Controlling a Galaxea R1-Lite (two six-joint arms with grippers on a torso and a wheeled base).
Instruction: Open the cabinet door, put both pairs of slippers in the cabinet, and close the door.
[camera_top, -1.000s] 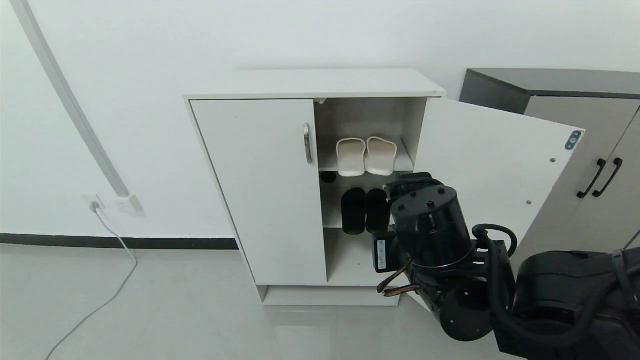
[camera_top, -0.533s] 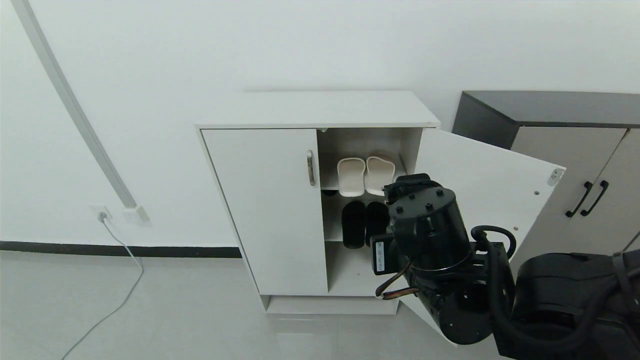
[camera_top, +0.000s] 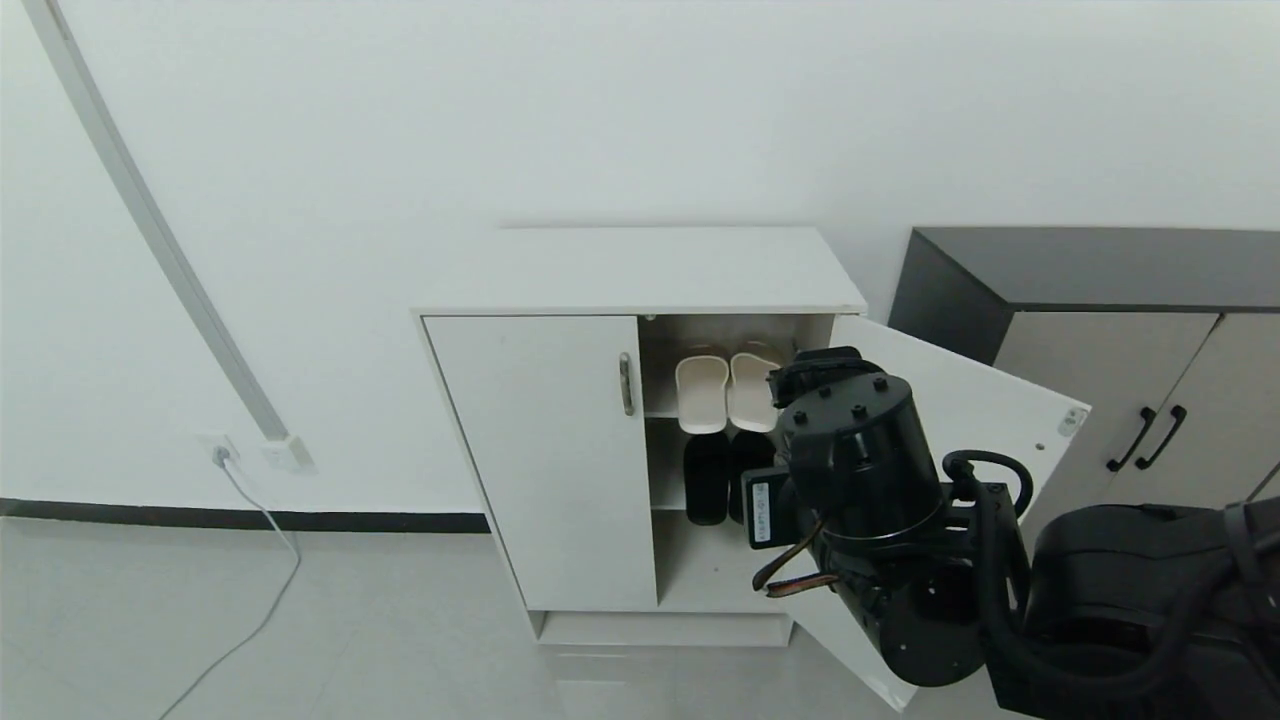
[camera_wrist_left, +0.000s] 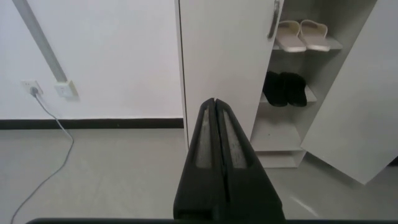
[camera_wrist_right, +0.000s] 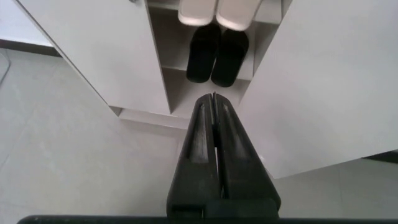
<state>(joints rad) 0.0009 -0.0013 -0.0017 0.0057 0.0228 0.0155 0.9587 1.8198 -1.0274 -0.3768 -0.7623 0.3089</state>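
- In the head view the white cabinet (camera_top: 640, 270) stands against the far wall. Its left door (camera_top: 540, 460) is closed and its right door (camera_top: 950, 400) is swung open to the right. A grey cabinet (camera_top: 1100, 340) stands just right of it.
- The white slippers (camera_top: 725, 392) lie on the upper shelf, and the black slippers (camera_top: 706, 478) on the shelf below.
- The left wrist view has the left gripper (camera_wrist_left: 215, 104) with fingers pressed together, holding nothing, well short of the cabinet. A wall socket (camera_wrist_left: 31, 88) is at far left.
- The right wrist view has the right gripper (camera_wrist_right: 213, 96) likewise closed and empty, well short of the opening and facing the black slippers.
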